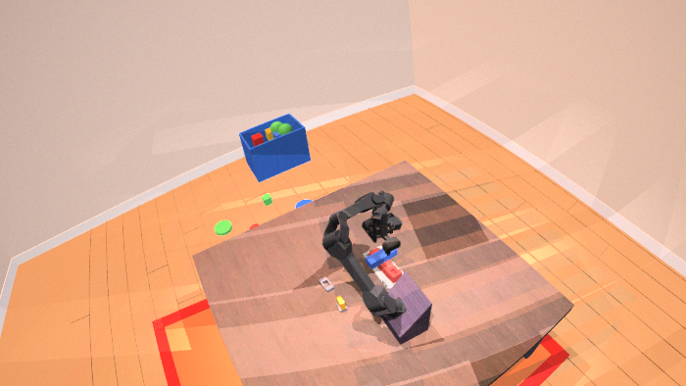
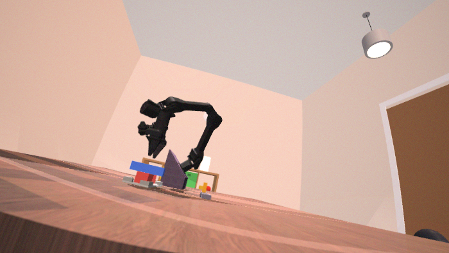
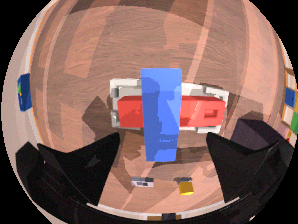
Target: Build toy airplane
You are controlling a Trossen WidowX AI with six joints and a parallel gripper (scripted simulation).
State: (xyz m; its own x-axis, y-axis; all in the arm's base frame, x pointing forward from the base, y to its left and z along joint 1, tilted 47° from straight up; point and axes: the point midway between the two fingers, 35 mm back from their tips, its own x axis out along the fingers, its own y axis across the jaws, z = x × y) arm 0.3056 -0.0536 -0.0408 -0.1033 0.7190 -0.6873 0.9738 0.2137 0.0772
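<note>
The red fuselage [image 1: 390, 268] [image 2: 144, 176] [image 3: 131, 111] lies in the grey-white jig cradle [image 1: 379, 279] [image 2: 146, 183] [image 3: 120, 88] at the middle of the table. The blue wing [image 1: 379, 259] [image 2: 146, 167] [image 3: 161, 112] lies crosswise on top of the fuselage. My gripper [image 1: 388, 244] [image 2: 156, 151] [image 3: 162, 140] is open and empty, a little above the wing, with a finger on each side in the wrist view. The yellow tail fin [image 1: 341, 302] [image 3: 185, 188] lies on the table, apart from the jig. I cannot tell whether the wing's tab is fully down in its socket.
A purple wedge block [image 1: 410, 308] [image 2: 173, 173] stands right beside the jig at the arm's base. A small grey piece [image 1: 325, 283] [image 3: 140, 181] lies near the tail fin. A blue bin [image 1: 275, 147] of toys and loose toys are on the floor beyond the table.
</note>
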